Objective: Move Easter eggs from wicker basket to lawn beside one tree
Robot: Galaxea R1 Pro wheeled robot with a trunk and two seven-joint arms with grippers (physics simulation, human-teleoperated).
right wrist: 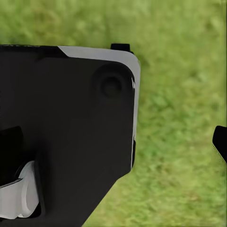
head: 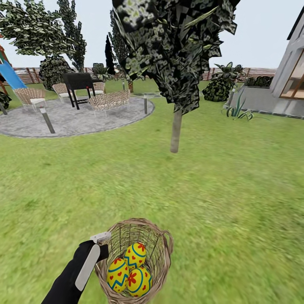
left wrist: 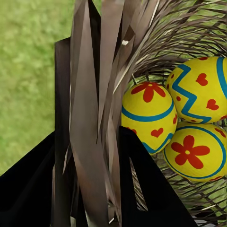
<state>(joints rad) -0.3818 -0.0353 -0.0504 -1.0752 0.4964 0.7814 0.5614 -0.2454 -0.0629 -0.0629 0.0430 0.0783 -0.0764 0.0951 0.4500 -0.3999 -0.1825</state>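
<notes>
Three yellow Easter eggs (head: 135, 254) (head: 118, 274) (head: 139, 282), painted with red hearts, flowers and blue zigzags, lie together inside the wicker basket (head: 165, 237) low in the head view. My left gripper (head: 103, 244) is shut on the basket's braided rim at its left side. In the left wrist view the rim (left wrist: 92, 118) runs between my dark fingers (left wrist: 60, 123), with the eggs (left wrist: 149, 113) just beyond. A tree with a pale trunk (head: 176, 131) and dark canopy stands ahead on the lawn (head: 236, 190). One right fingertip (right wrist: 220, 142) shows over grass beside a black robot panel (right wrist: 71, 127).
A grey gravel patio (head: 71, 122) with wicker chairs, a black table and short lamp posts lies at the far left. A blue slide (head: 10, 76) is at the left edge. The white house (head: 291, 71), bushes and a wooden fence stand behind.
</notes>
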